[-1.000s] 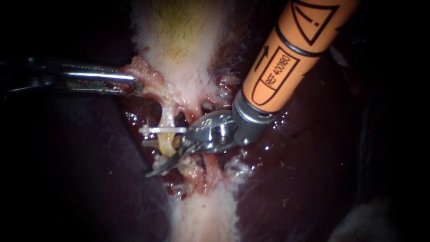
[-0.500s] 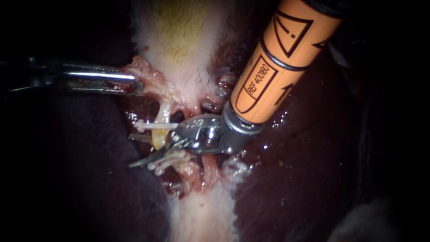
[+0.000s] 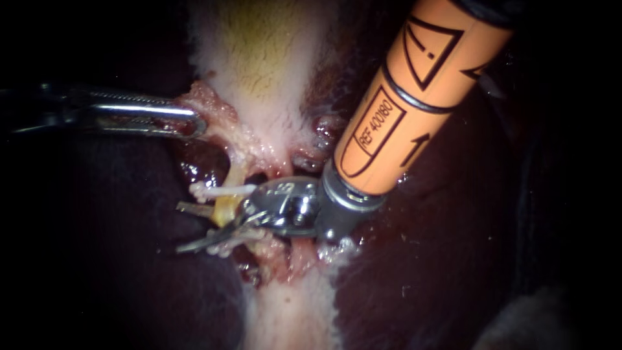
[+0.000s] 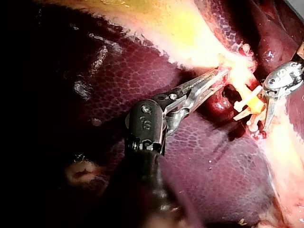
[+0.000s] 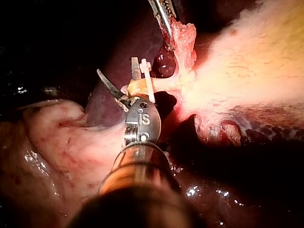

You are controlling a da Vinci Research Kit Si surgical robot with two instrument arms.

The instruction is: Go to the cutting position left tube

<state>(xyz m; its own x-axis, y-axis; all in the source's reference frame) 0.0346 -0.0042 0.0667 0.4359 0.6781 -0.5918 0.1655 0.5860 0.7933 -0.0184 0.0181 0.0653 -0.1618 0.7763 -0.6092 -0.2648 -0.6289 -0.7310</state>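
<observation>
— Dark liver (image 3: 129,279) lay all round. How did the right instrument (image 3: 184,227) stand?

— Jaws spread, straddling the left tube (image 3: 228,202) just beside its white clip (image 3: 227,190); they had slid across it. Cutting position looked reached. The left instrument (image 3: 194,123) clamped gallbladder (image 3: 259,58) tissue.

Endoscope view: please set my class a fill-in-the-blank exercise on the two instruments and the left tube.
The right instrument has an ___ shaft.
Its tool stands ___, the left tube between its blades.
A white ___ crosses that tube beside the blades.
The left instrument has its tool ___ on pale tissue.
Missing: orange; open; clip; shut.
</observation>
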